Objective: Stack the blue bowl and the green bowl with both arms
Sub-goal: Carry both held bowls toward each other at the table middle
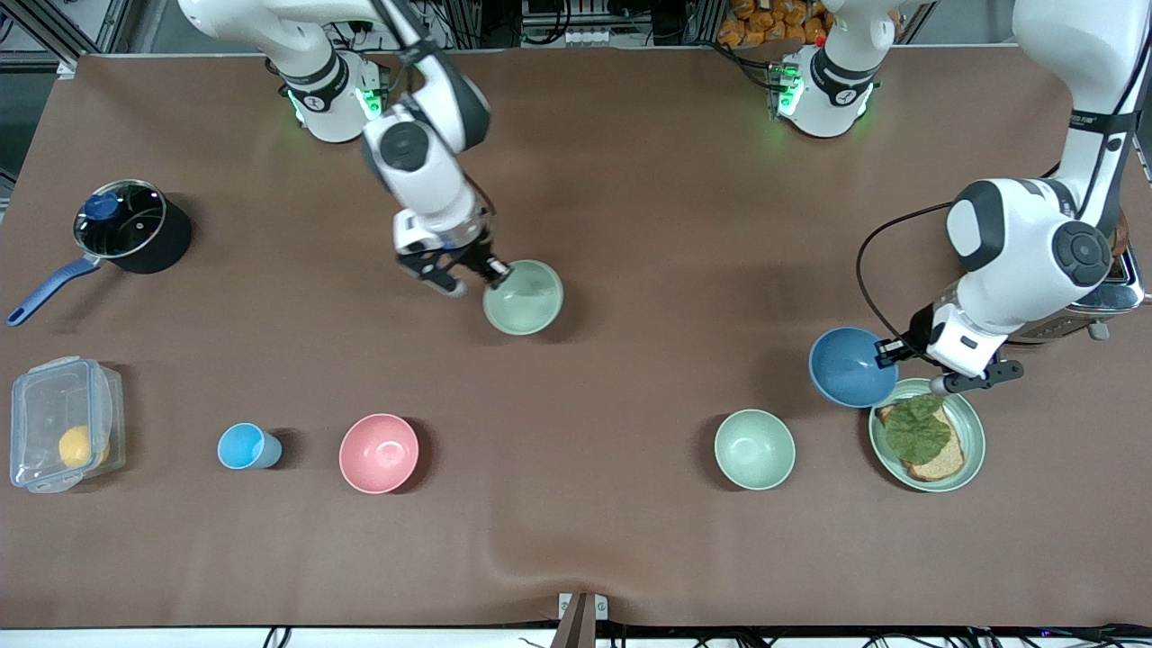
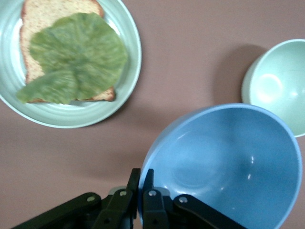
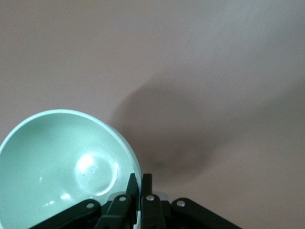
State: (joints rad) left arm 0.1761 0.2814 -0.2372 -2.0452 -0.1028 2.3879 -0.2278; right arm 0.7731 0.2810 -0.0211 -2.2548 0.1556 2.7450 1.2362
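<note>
A high front camera looks down across the whole worktop (image 1: 576,540) toward both bases, while each wrist camera peers closely downward, the left sharing the toast plate (image 2: 128,81).

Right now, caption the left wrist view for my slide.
Left claw shut on blue bowl rim, lifted above the table.

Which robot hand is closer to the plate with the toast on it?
The left one. The left gripper holds the blue bowl right beside the toast plate. The right gripper holds a green bowl over mid-table, well away from it.
</note>
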